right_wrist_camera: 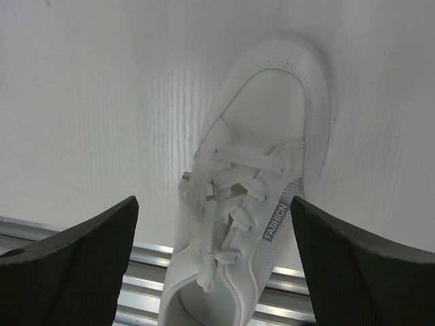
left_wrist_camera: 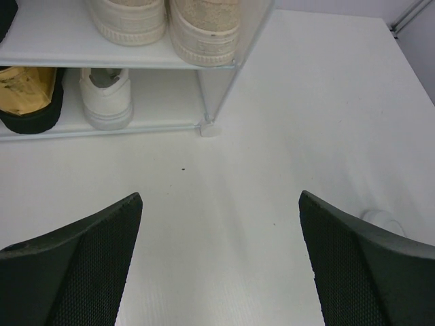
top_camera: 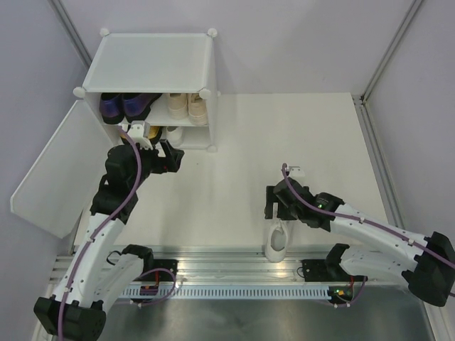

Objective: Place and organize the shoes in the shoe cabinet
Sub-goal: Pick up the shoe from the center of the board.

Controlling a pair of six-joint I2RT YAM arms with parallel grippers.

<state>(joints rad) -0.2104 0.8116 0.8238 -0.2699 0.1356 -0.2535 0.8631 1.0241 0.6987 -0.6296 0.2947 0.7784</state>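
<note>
One perforated white lace-up sneaker lies under the right end effector.

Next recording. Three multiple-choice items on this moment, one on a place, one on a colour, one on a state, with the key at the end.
1. Where is the loose white sneaker? A) on the cabinet roof B) at the table's near edge, under the right end effector C) atop the left arm
2. What colour are the shoes at upper left in the cabinet? A) purple B) red C) green
3. The cabinet's door is: A) shut B) swung open C) removed
Key: B, the right wrist view looks down on it; A, glossy purple shows from above; B, the panel stands out leftward.
</note>
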